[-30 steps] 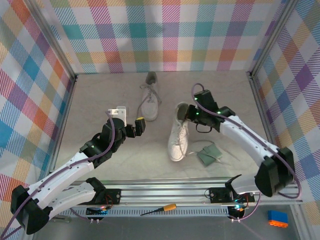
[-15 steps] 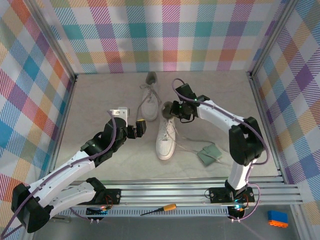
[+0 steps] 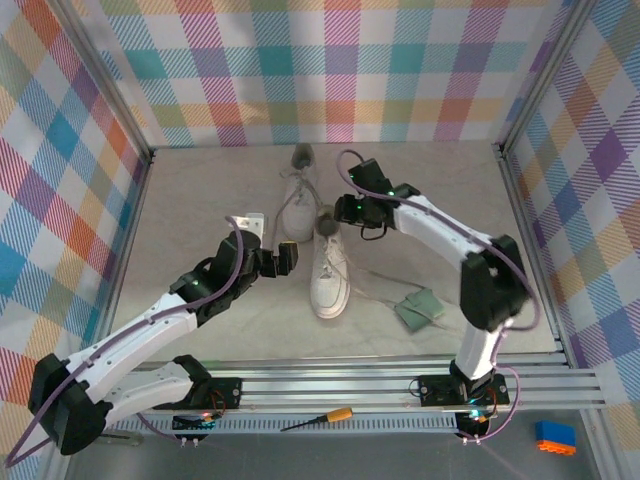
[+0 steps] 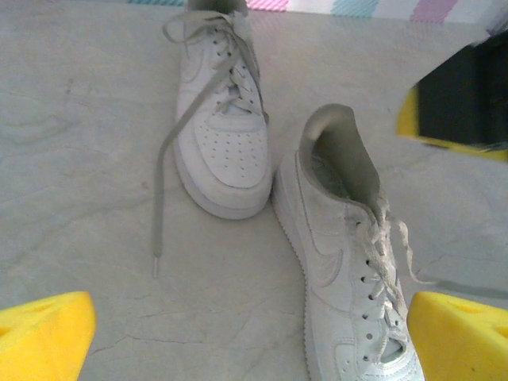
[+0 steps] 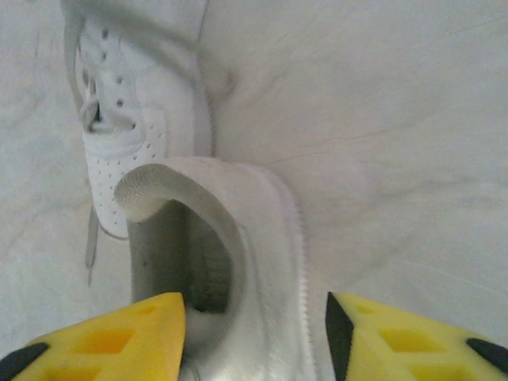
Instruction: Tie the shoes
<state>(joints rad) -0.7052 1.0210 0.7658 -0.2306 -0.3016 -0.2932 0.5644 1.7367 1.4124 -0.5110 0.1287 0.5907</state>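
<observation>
The left gripper (image 3: 287, 256), jaws spread wide and holding nothing, hangs just beside the near sneaker (image 3: 330, 272). That shoe lies to its right on the table (image 3: 200, 200), long axis running near to far, toe toward the arm bases and heel away. Its untied laces (image 4: 381, 262) cross the tongue, one end trailing right toward the green pad (image 3: 418, 308). At the heel the right gripper (image 5: 254, 305) stands parted, both fingers clear of the shoe, not pinching it. Beyond, the far sneaker (image 3: 300, 195) lies with its toe just beside that heel, its lace (image 4: 163, 182) loose. The left arm looks nearer the laces
</observation>
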